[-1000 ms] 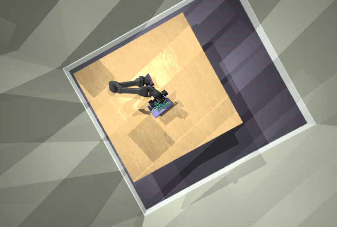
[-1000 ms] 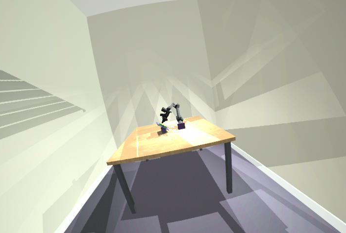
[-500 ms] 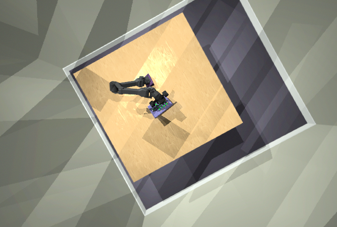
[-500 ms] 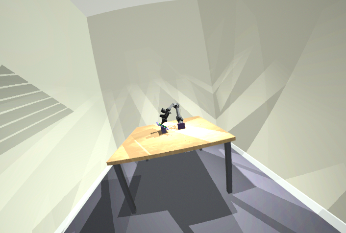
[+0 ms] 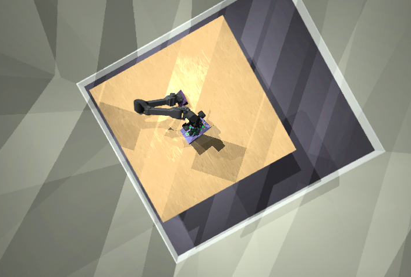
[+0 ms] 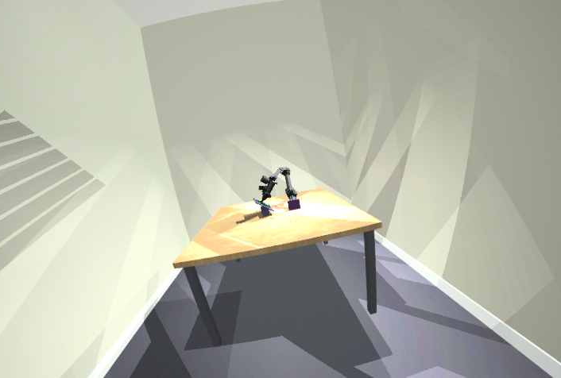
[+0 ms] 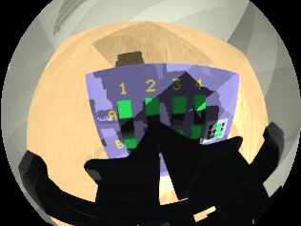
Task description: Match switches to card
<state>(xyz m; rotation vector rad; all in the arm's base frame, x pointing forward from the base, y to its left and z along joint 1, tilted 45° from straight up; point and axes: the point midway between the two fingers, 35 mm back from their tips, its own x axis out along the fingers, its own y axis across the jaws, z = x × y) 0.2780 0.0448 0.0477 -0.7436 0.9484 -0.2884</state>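
The tilted purple switch panel (image 5: 188, 139) (image 7: 99, 86) carries numbered columns 1 to 4. In the wrist view, far-row switches A1 (image 7: 125, 110), A2 (image 7: 152, 106), A3 (image 7: 179, 105) and A4 (image 7: 200, 103) show green far halves. Switch B1 (image 7: 130, 142) and switch B4 (image 7: 195, 132) show green; B3 is only partly visible, B2 is hidden, and anything nearer is hidden by the fingers. Which halves are raised is unclear. The small card (image 7: 210, 138) at right has green and dark squares. My gripper (image 7: 154, 125) (image 6: 262, 200) is shut and empty, its tips at or just above the panel near A2's near half; contact is unclear.
The panel stands on the wooden table (image 5: 245, 114) (image 6: 245, 236). The arm's purple base (image 5: 183, 98) (image 6: 294, 204) is beside the panel. Shadows of the arm fall over columns 2 to 4 and over the table beyond the panel.
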